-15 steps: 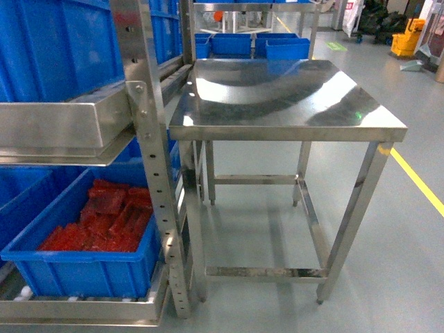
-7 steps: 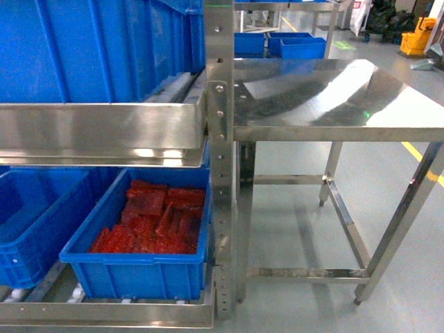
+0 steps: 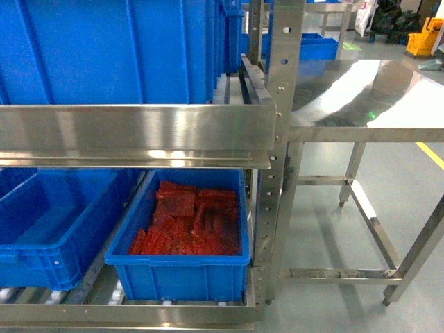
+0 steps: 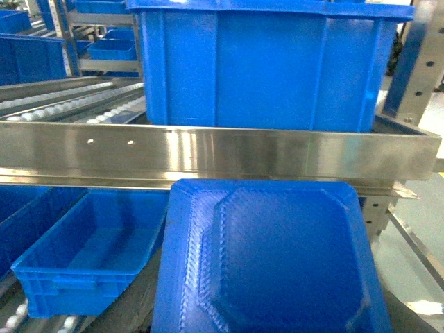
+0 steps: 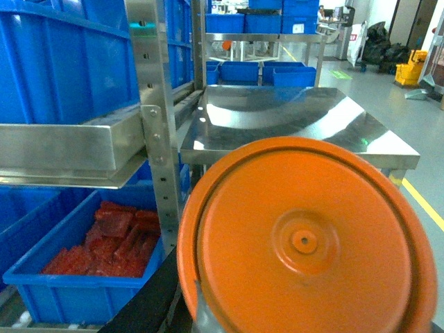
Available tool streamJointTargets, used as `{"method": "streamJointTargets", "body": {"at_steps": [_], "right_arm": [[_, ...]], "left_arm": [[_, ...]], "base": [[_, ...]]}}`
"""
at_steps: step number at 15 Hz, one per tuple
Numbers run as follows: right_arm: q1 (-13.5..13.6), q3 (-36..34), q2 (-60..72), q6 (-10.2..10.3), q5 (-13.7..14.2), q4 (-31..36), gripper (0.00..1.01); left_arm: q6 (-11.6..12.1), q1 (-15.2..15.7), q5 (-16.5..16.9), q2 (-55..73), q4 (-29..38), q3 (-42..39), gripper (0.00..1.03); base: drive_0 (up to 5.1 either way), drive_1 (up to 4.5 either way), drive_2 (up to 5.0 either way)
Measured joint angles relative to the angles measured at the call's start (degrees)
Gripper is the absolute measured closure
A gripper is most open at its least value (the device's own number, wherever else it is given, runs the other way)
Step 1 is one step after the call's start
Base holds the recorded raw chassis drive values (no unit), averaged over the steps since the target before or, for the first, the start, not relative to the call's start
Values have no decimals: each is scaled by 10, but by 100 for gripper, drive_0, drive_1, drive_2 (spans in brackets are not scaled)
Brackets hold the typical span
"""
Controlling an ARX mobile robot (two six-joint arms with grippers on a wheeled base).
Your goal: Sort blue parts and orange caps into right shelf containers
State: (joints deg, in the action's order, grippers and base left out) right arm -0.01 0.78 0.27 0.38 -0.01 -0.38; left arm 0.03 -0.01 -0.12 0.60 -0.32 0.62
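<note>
A blue part (image 4: 277,263) fills the lower left wrist view, held close to the camera, and it hides my left gripper's fingers. An orange cap (image 5: 305,243) with a small centre boss fills the lower right wrist view the same way and covers the right gripper's fingers. Neither gripper shows in the head view. The shelf containers are blue bins. A large one (image 3: 104,48) stands on the upper shelf. On the lower shelf, one (image 3: 180,281) holds red pieces and an empty one (image 3: 48,236) sits to its left.
A steel shelf upright (image 3: 281,139) stands between the bins and a steel table (image 3: 388,97) on the right. The upper shelf's steel lip (image 3: 139,128) overhangs the lower bins. Roller tracks (image 4: 62,107) run on the upper level. A yellow mop bucket (image 3: 423,35) is far back.
The head view has swung toward the shelf. The upright and the bin of red pieces have slid right, and the table has shifted to the right edge.
</note>
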Motion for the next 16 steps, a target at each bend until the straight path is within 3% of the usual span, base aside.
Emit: {"method": "streamJointTargets", "body": {"at_steps": [16], "right_arm": [[0,0,0,0,0,0,57]], "left_arm": [[0,0,1,0,-2,0,61]], "base": [[-506,239,239]]}}
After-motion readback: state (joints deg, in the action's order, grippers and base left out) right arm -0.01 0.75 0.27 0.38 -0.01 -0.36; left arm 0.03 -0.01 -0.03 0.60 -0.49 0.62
